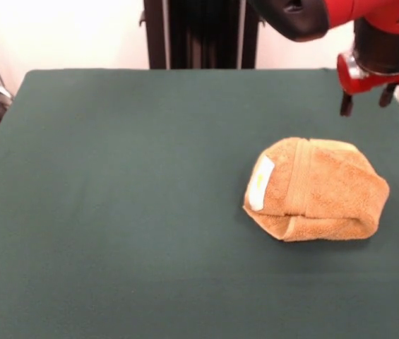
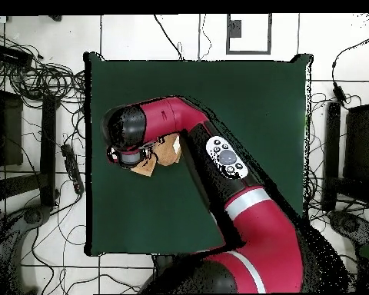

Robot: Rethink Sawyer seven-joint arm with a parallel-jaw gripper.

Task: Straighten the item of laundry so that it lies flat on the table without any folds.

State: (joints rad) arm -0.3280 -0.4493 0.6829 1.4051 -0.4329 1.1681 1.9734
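The item of laundry [image 1: 319, 191] is a golden-orange terry towel, folded over into a rounded bundle on the right side of the table [image 1: 114, 212]. A woven band runs across it and a white label [image 1: 261, 182] shows at its left end. My gripper [image 1: 365, 101] hangs open above and behind the towel, near the table's far right corner, with nothing between its fingers. In the overhead view the red arm [image 2: 218, 161] covers most of the towel [image 2: 167, 152], and only a small orange part shows beside the wrist.
The dark green table [image 2: 257, 100] stretches wide to the left of the towel in the front view. Cables and black equipment [image 2: 34, 84] lie on the floor around the table's edges. A black column [image 1: 199, 32] stands behind the far edge.
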